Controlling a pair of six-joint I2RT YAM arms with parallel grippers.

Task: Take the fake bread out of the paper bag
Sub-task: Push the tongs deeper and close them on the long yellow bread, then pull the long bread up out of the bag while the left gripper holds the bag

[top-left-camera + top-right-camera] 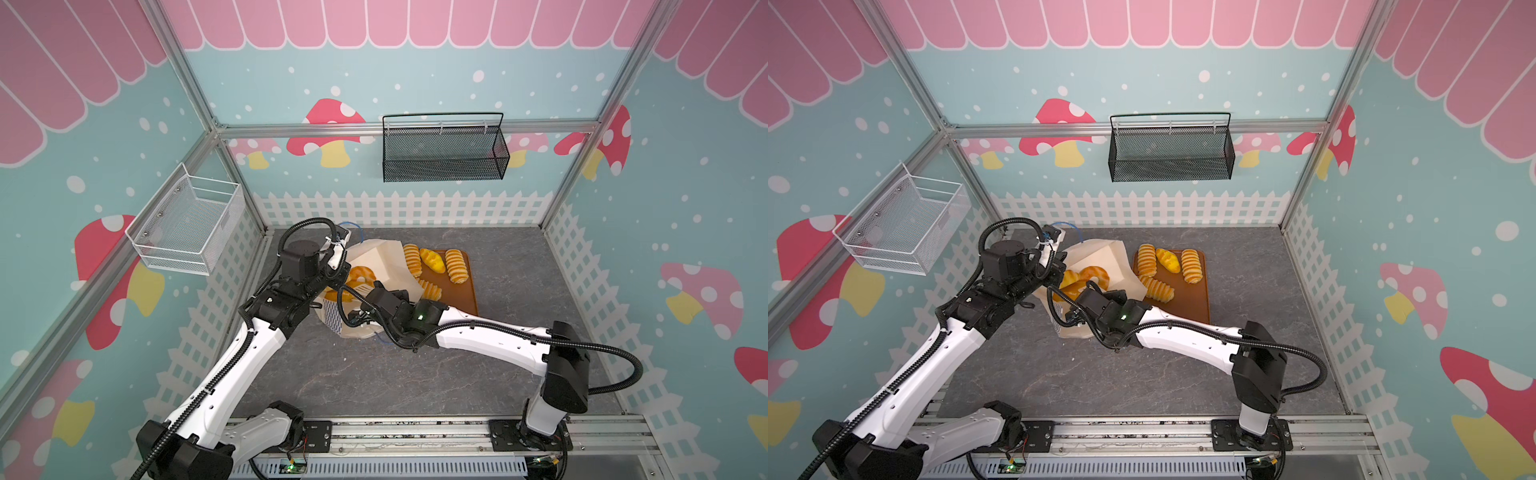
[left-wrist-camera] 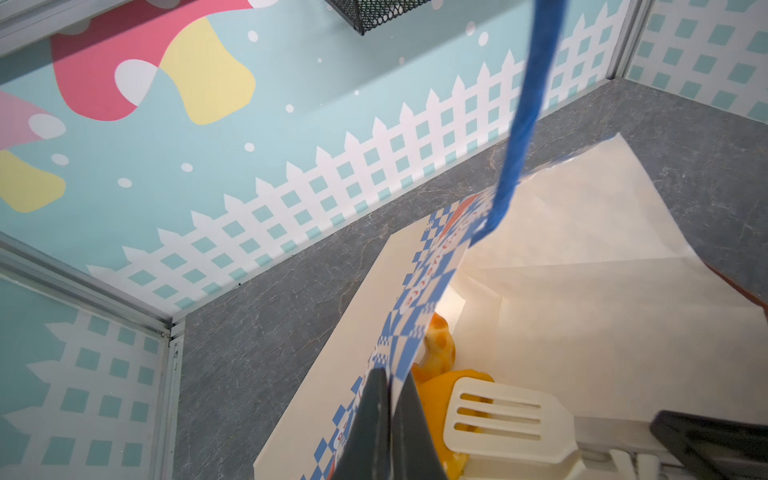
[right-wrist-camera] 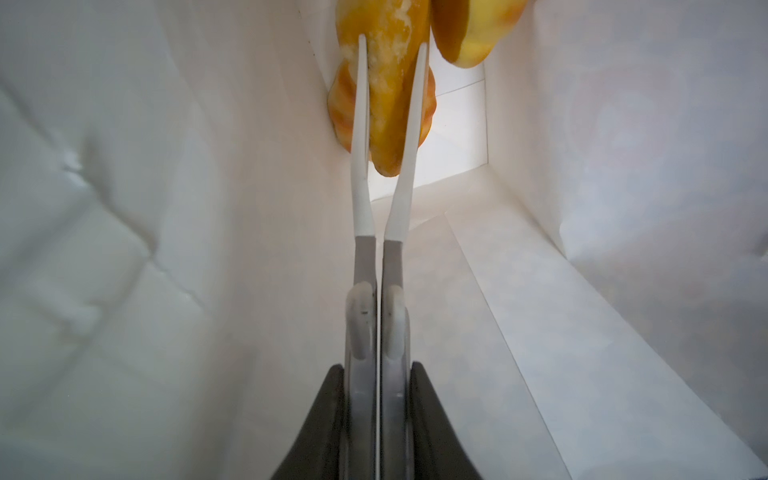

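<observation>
While the left gripper [image 2: 390,376] pinches the bag [image 2: 582,249] open and the right gripper [image 3: 377,368] squeezes tongs [image 3: 360,166] on a bun [image 3: 388,83], a slow pull looks best.

On the desk [image 1: 519,332], left of middle and toward the back, the bag [image 1: 380,266]. Just right of it, a board [image 1: 467,299]. On the board, four pastries [image 1: 432,259]: three side by side at the back, one before them beside the bag. More pastries inside the bag [image 1: 360,275]. At its left rim, the left gripper [image 2: 388,386], jaws clamped on it. Inside from the front, the right gripper [image 3: 392,41], jaws squeezing tongs on one pastry [image 3: 390,104].
</observation>
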